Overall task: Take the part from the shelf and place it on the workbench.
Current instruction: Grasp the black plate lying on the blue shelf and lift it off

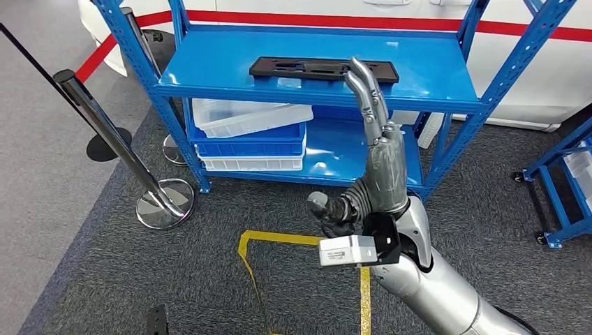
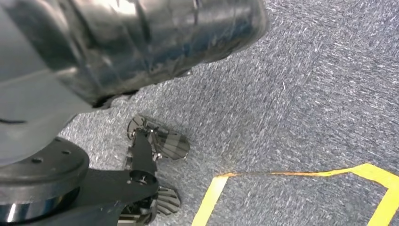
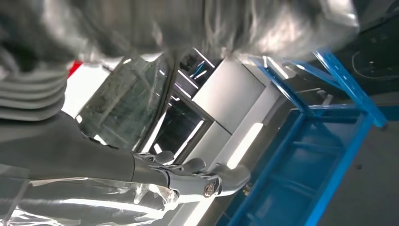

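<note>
A stanchion (image 1: pixel 105 132) stands at nine o'clock. The black part (image 1: pixel 307 68) lies flat on the blue shelf (image 1: pixel 209 70) at twelve o'clock. The right hand (image 1: pixel 377 139) is raised before it, released, fingers extended, grasping nothing.

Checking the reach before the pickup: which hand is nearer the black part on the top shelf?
Right. The right hand is raised with its fingers at the black part on the shelf. The left hand hangs low over the carpet.

Head view bright, even, sharp; glare on shelf (image 1: pixel 223 66). Left wrist: carpet (image 2: pixel 306 103) streaked with blur. Right wrist: hand (image 3: pixel 197 179) soft, background overexposed, near cover out of focus.
</note>
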